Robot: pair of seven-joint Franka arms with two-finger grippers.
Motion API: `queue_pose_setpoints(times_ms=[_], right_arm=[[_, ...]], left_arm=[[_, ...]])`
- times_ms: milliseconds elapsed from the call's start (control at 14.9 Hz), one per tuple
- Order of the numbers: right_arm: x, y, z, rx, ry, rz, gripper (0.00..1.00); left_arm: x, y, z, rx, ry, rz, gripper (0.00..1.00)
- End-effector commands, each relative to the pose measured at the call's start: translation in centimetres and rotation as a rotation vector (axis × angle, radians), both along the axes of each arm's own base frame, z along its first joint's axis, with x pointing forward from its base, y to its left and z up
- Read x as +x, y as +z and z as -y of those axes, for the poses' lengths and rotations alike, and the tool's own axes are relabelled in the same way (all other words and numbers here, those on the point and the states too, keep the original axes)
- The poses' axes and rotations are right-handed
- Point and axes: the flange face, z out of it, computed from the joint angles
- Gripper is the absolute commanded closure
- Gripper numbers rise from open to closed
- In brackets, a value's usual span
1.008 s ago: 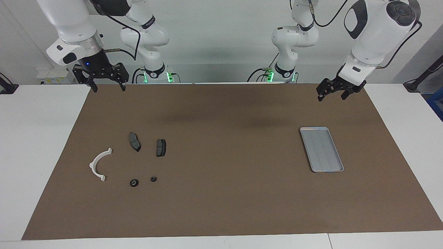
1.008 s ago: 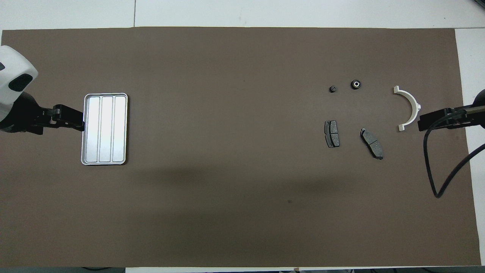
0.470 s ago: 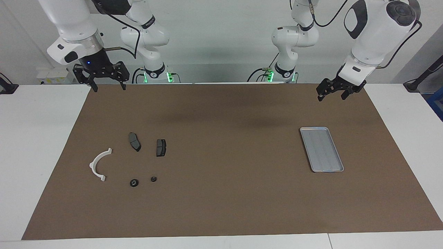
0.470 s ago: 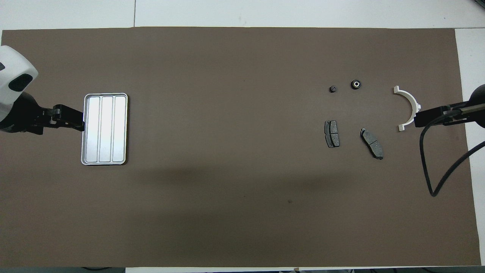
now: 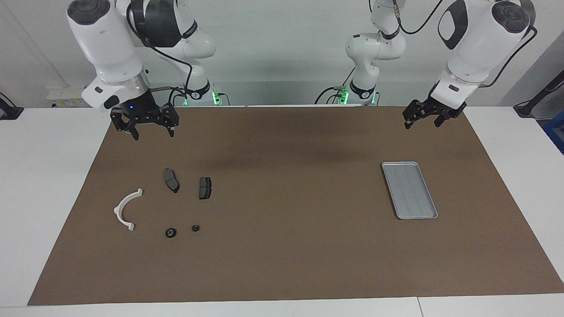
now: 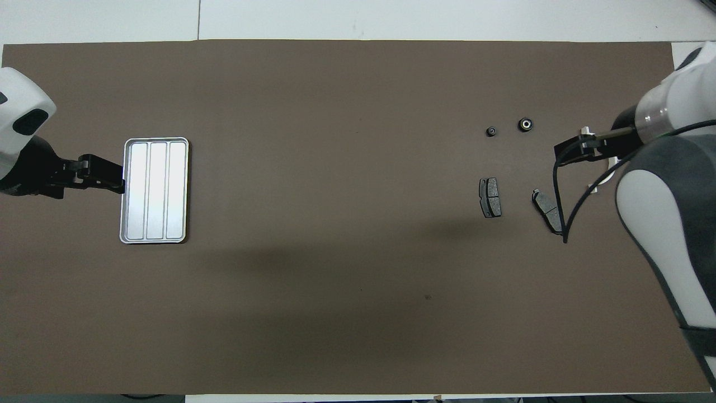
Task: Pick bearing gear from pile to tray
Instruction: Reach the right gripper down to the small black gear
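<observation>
Right claw (image 5: 152, 133) wide, empty | left claw (image 5: 422, 122) wide, empty | white bracket (image 5: 125, 208) mostly hidden overhead by right arm

1. The facing view looks from high across the table toward both robot bases at the frame's top, taking in the whole brown rectangular paper mat (image 5: 282, 246).
2. The overhead view looks steeply down from above, half a turn round.
3. Both share the mat and the flat silver-grey metal tray (image 5: 398, 168) (image 6: 126, 190).

The worktop's (image 5: 291, 246) middle and lower frame lie open in the facing view; only the pile (image 5: 169, 202) at centre-left and tray (image 5: 409, 189) at centre-right obstruct.
</observation>
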Motion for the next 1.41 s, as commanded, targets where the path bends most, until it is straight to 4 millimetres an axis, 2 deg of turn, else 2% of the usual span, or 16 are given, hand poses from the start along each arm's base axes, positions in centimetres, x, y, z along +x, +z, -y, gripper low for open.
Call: queue_pose_setpoints(times_ms=[0,269,470,672,1008,1142,1344], right_arm=[[2.9,-4.9,-0.6,-0.001,-0.05,-0.011,0.0],[7.2,-11.9,-2.0,-0.003,-0.088,-0.03,0.0],[9.8,-15.7,-2.2,-0.008,-0.096,-0.068,0.0],[12.3,-19.9,-4.0,-0.023,-0.07,-0.079,0.0],[13.7,-24.3,-5.1,-0.053,-0.05,-0.041,0.0],[13.9,-24.7,-5.3,-0.054,-0.053,-0.021,0.0],[14.1,-25.1,-5.2,-0.062,-0.048,-0.004,0.06]], left_arm=[[-0.4,0.0,-0.3,0.01,-0.009,-0.008,0.0],[-0.4,0.0,-0.2,0.01,-0.01,-0.008,0.0],[-0.4,0.0,-0.3,0.01,-0.009,-0.008,0.0],[-0.4,0.0,-0.3,0.01,-0.009,-0.008,0.0],[-0.4,0.0,-0.3,0.01,-0.009,-0.008,0.0],[-0.4,0.0,-0.3,0.01,-0.009,-0.008,0.0],[-0.4,0.0,-0.3,0.01,-0.009,-0.008,0.0]])
